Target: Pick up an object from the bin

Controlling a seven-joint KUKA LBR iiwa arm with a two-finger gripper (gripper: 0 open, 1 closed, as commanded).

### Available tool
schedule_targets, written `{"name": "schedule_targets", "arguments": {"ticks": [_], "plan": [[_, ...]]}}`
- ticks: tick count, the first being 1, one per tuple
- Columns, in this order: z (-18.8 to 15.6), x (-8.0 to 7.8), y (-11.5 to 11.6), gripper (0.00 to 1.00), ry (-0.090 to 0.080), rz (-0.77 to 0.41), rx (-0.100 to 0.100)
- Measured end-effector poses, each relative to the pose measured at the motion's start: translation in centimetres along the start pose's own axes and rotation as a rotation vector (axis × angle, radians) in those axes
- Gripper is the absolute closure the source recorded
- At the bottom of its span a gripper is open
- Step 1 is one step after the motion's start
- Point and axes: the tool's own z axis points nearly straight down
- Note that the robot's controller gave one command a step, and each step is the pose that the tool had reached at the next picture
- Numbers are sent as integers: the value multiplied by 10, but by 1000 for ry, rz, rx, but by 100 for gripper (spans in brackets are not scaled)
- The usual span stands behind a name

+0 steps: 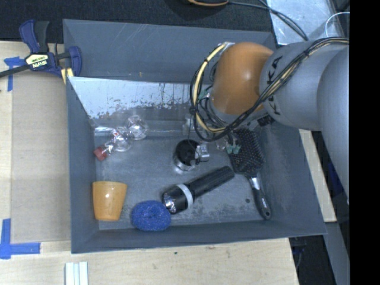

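The gripper (190,154) sits at frame centre, just up-frame of the black flashlight (199,187) and left of the black hairbrush (249,153). Its open-or-closed state cannot be determined.

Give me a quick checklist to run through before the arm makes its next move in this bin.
1. Position: the tool is low in mid-bin, beside the small black round thing: ok.
2. Anything held in the tool: cannot tell; the orange cover hides it.
3. Room around it: not ok; the black hairbrush is close on the view's right, and the black cylinder lies just below.
4. The orange cup and blue scrubber lie well away at the view's lower left: ok.
5. Distance from the bin wall: ok.
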Motion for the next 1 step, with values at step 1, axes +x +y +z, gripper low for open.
{"name": "schedule_targets", "arguments": {"ticks": [1], "plan": [[-67,5,6,0,-12,57,0]]}}
